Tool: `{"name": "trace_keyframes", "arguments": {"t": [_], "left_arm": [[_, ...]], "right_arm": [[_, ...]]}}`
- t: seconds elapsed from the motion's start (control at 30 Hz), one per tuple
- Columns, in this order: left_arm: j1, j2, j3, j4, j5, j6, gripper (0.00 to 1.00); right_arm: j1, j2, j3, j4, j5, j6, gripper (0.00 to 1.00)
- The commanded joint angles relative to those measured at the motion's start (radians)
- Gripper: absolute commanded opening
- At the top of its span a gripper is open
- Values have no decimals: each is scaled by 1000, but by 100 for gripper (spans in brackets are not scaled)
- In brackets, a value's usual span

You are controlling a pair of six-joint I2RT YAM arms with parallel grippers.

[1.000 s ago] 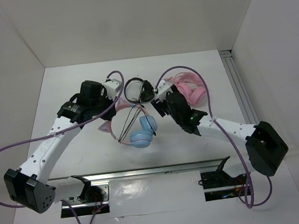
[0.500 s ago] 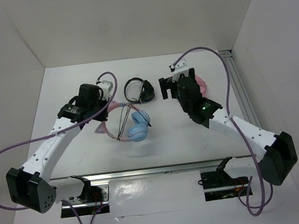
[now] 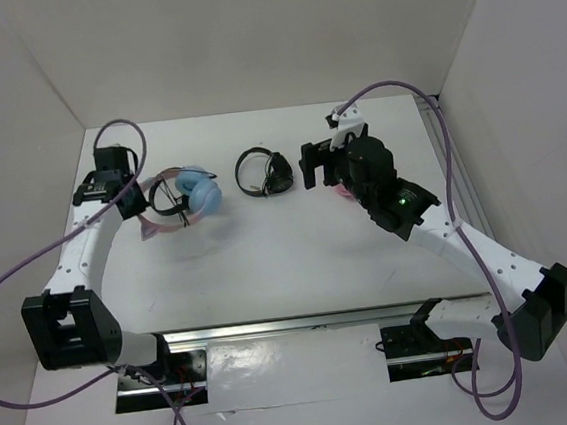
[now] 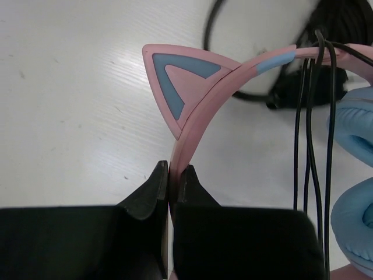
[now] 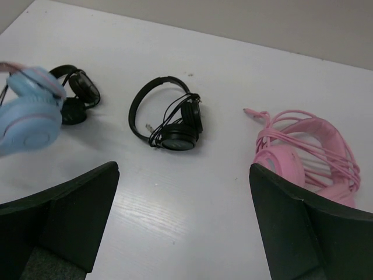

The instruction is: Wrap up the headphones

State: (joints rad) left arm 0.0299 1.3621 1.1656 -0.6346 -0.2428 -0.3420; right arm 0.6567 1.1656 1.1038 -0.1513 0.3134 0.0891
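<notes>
White desk, walled enclosure. I see the right tool spread wide, holding nothing, over the black headphones and pink headphones. The left tool pinches the headphones by the headband, far left.

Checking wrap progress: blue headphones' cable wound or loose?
Wound: several black cable strands cross the pink headband of the headphones. Where the plug end sits: cannot tell.

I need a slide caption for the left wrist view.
Left claw pinches the headphones by their pink cat-ear headband.
</notes>
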Motion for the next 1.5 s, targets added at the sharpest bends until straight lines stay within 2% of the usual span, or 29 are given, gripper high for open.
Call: {"name": "trace_keyframes", "arguments": {"t": [0.0,0.1,0.2,0.23,0.37,0.43,0.57,0.7,0.93,1.03,1.17,1.27,1.33,1.47], "left_arm": [[85,44,146,64,-65,-146,0],[168,139,225,53,-96,-225,0],[191,242,314,70,-179,-270,0],[203,326,344,59,-199,-282,0],[257,535,515,-77,-242,-402,0],[277,589,575,-100,-251,-422,0],[343,638,575,-82,-262,-466,0],[390,638,508,-25,-262,-476,0],[401,638,425,3,-253,-497,0],[401,638,404,47,-196,-473,0],[401,628,364,47,-178,-473,17],[401,596,321,47,-156,-483,19],[401,577,301,59,-147,-494,31],[401,533,270,70,-112,-485,42]], "right_arm": [[18,6,-9,-10,-62,21,100],[37,16,-19,-10,-71,21,100],[56,26,-28,-1,-85,21,100],[57,26,-39,-1,-97,21,100],[96,35,-39,-1,-106,21,100],[115,46,-39,-1,-94,21,100],[159,71,-39,-1,-74,12,100],[184,82,-39,-11,-17,-9,100],[214,101,-39,1,-8,-9,100],[227,101,-30,1,1,-9,100],[250,101,-30,1,10,-9,100],[261,101,-19,1,33,-9,100],[261,101,-10,1,33,-9,100],[282,101,-1,1,33,-9,100]]}}
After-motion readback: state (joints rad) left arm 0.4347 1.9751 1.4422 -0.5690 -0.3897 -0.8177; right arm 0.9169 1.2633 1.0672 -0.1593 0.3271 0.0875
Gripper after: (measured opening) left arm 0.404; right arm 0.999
